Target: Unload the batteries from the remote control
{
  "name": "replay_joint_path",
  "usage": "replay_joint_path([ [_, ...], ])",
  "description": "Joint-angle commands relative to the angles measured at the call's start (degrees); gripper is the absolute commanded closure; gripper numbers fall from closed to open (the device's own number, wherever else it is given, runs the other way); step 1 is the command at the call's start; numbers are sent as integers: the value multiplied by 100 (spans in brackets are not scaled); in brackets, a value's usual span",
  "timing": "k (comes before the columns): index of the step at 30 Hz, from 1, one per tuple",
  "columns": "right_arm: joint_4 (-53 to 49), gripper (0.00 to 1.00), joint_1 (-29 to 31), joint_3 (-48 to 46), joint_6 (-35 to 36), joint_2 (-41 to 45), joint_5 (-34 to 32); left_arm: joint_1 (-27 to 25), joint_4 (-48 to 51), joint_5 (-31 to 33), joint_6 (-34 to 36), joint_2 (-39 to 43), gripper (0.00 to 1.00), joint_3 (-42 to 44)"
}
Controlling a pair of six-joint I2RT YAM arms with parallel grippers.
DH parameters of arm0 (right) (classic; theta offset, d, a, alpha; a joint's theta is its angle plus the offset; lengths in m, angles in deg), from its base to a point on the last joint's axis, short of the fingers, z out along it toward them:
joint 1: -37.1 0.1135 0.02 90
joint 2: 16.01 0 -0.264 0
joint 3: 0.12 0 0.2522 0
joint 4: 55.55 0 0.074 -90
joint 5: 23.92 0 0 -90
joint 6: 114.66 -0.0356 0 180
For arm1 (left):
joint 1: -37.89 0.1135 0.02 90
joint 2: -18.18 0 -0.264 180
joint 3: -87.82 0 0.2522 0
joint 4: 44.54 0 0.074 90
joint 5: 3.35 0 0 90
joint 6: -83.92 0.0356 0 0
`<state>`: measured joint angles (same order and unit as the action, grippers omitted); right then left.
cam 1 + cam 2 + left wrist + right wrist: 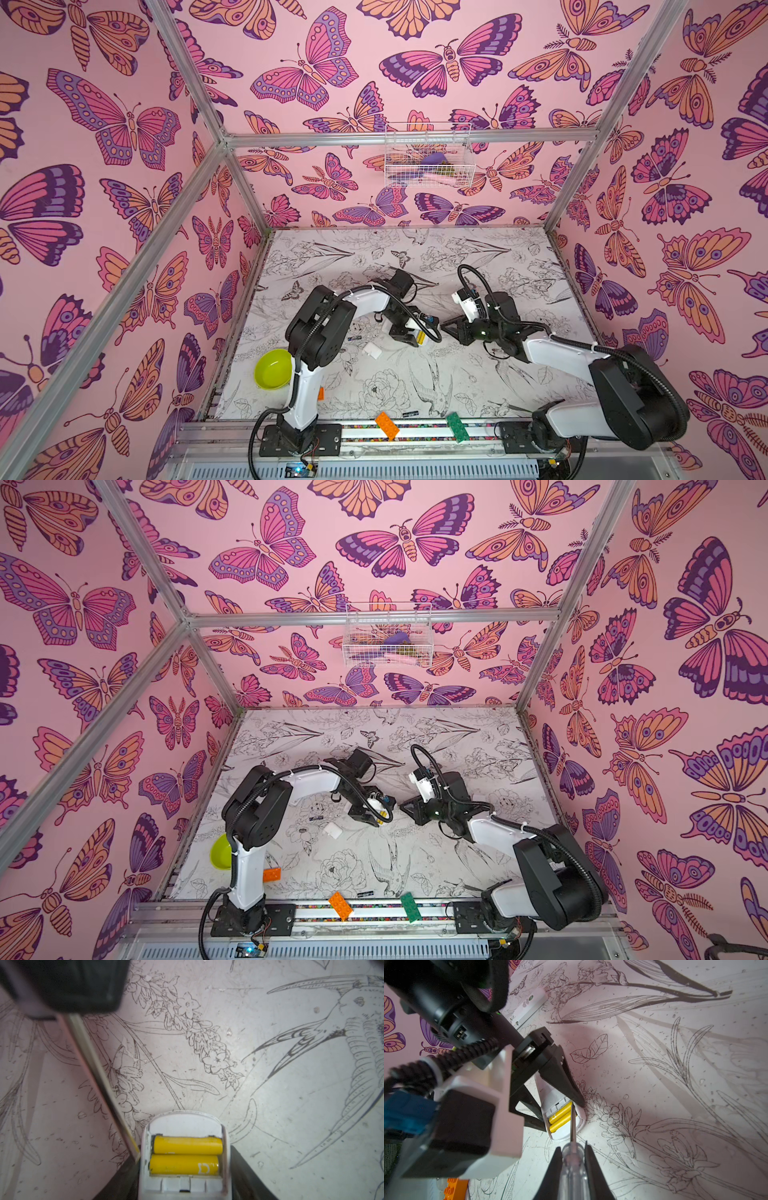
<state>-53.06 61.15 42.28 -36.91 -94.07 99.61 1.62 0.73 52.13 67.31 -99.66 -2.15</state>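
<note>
One tool (572, 1163), two yellow batteries (188, 1145) (184, 1165)

No word is readable. The yellow battery (184, 1166) deeper between the left fingers (247, 1178) carries a white logo; a white device (529, 1006) beyond them bears a green round sign and tiny print.
</note>
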Motion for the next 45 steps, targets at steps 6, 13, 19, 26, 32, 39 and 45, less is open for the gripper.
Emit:
replay_joint_path([
  [6,-130,100,48,-104,-41,268,-39,-73,83,405,56,-193,47,135],
  [13,22,100,193,-188,-82,178,-276,-76,83,381,12,-222,48,62],
  [19,119,100,327,-155,-134,-22,-424,-82,85,384,60,-198,49,127],
  [26,224,100,560,-209,-157,28,-1006,-88,84,400,-65,-152,52,185],
  [32,279,100,772,-272,-123,163,-1455,-76,88,395,-85,-163,55,202],
  [39,216,100,972,-464,95,544,-1962,-56,84,343,-98,-155,56,185],
  [45,320,100,1141,-519,206,489,-2301,-13,77,320,-67,-166,58,211],
])
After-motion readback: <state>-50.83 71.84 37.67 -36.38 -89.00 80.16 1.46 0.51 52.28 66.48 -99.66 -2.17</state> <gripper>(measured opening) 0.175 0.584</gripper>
